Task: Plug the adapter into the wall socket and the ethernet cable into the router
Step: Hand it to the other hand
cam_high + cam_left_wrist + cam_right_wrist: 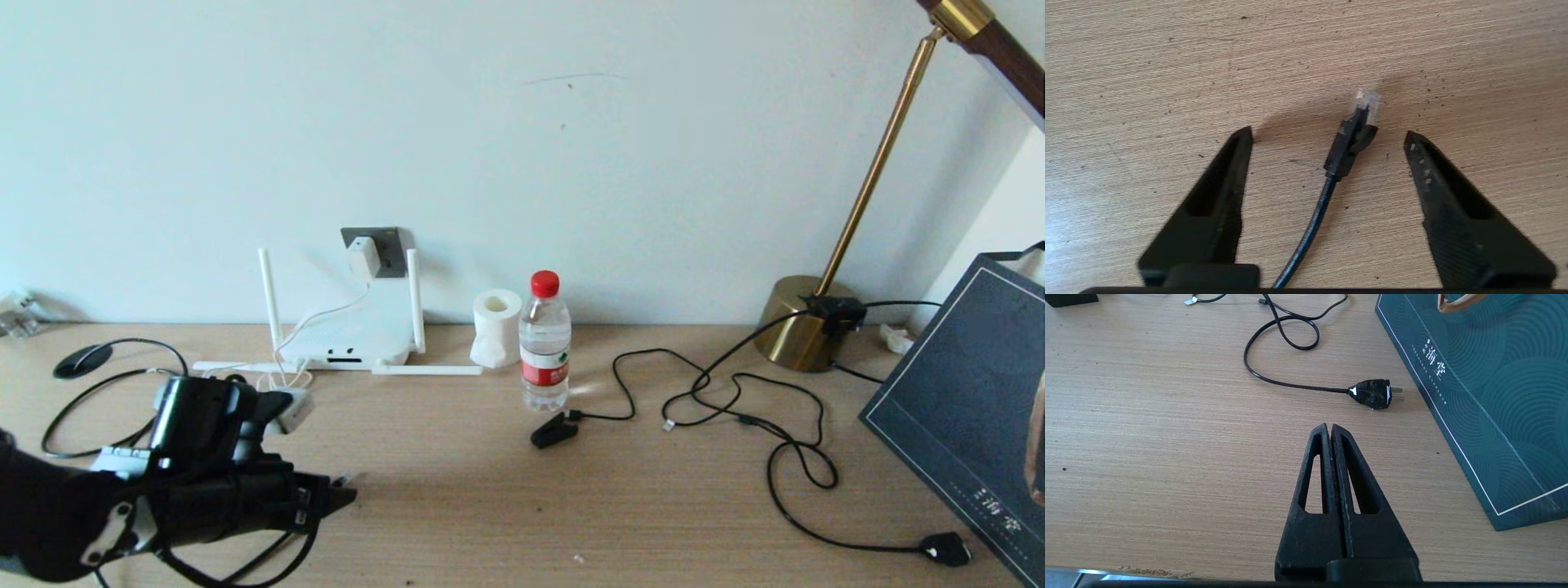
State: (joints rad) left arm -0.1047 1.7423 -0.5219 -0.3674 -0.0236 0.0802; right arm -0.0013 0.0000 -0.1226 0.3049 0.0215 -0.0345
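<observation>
The white adapter (363,256) sits in the dark grey wall socket (389,247), and its thin cord runs down to the white router (359,336) below. My left gripper (1327,132) is open low over the desk at the front left. The ethernet cable's black-booted plug (1351,141) with its clear tip lies on the wood between the spread fingers (1220,192), touching neither. In the head view the left gripper (341,488) is well in front of the router. My right gripper (1329,426) is shut on nothing above bare desk and is out of the head view.
A water bottle (544,343) and a tissue roll (496,327) stand right of the router. A black clip (553,429) on thin wire, looping black cables, a chunky black plug (1374,394), a brass lamp base (804,322) and a dark bag (963,408) fill the right side.
</observation>
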